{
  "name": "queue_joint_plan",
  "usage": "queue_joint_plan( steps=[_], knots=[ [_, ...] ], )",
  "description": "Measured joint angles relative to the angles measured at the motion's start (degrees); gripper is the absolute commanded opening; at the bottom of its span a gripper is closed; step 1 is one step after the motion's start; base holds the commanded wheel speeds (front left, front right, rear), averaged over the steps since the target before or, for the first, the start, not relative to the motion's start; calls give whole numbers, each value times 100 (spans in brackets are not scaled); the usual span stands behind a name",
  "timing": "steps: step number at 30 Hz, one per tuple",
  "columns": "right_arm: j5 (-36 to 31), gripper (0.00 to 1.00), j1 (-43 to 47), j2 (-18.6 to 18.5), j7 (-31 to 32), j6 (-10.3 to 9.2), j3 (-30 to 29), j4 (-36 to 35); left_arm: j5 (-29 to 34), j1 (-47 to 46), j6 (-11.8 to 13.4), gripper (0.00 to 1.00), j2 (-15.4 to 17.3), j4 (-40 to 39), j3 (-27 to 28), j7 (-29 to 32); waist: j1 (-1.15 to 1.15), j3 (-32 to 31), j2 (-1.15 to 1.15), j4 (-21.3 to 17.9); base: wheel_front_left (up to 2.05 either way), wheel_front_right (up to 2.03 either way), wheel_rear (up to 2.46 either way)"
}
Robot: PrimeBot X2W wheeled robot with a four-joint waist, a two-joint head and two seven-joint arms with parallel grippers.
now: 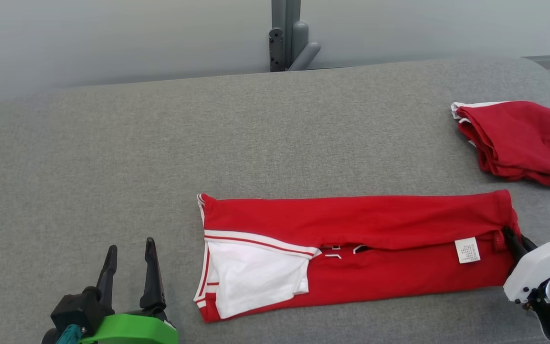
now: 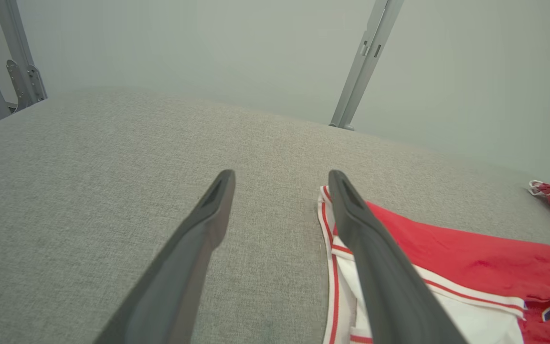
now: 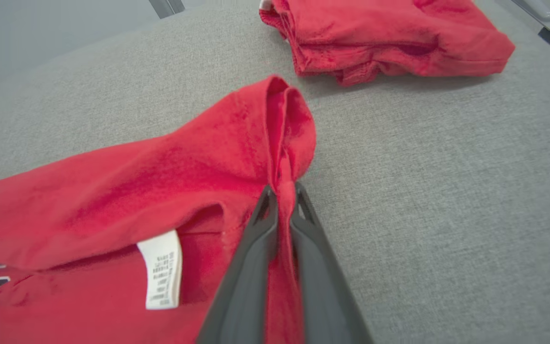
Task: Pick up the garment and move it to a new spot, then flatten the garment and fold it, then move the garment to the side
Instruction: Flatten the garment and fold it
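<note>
7 o'clock: left gripper [image 1: 131, 246], fingers spread wide, empty, near the garment's white-trimmed end. Red garment [image 1: 361, 224] lies as a long folded strip on the grey surface [image 1: 112, 143], centre toward 5 o'clock. 4 o'clock: right gripper [image 1: 511, 238] pinched tight on garment's right edge. 2 o'clock: second red folded piece [image 1: 518, 138].

Looks like a robot lab or test rig: big grey fabric-covered surface [image 1: 112, 143] w/ rounded corners, plain pale wall [image 1: 112, 38] behind, grey metal frame posts [image 1: 285, 28] w/ bolted brackets.
</note>
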Motion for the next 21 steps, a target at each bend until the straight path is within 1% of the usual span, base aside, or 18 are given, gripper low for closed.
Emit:
queue_joint_plan(
  steps=[2, 5, 11, 14, 17, 21],
  knots=[
    [105, 0, 57, 24, 107, 0, -49, -210, 7, -1, -3, 100, -1, 16, 0, -1, 0, 8, 0, -77, 0, 0, 0],
    [382, 0, 166, 159, 279, 0, -54, -566, 9, -1, -15, 100, -2, 59, -7, -1, 0, 0, 0, -187, 0, 0, 0],
    [1018, 0, 464, 414, 682, -5, 145, -1545, 23, -2, -31, 100, -16, 107, -56, -5, 0, -119, 0, -307, 0, 0, 0],
    [1246, 0, 608, 490, 882, -5, 333, -2106, 36, -1, -47, 100, -23, 118, -101, -5, 0, -181, 0, -309, 0, 0, 0],
    [1324, 0, 694, 548, 1020, -5, 543, -2596, 63, 3, -49, 100, -30, 127, -144, -5, 0, -218, 0, -252, 0, 0, 0],
    [1354, 0, 692, 642, 1101, -7, 848, -3060, 63, 12, -52, 100, -27, 131, -177, 8, 0, -254, 0, -125, 0, 0, 0]
  ],
)
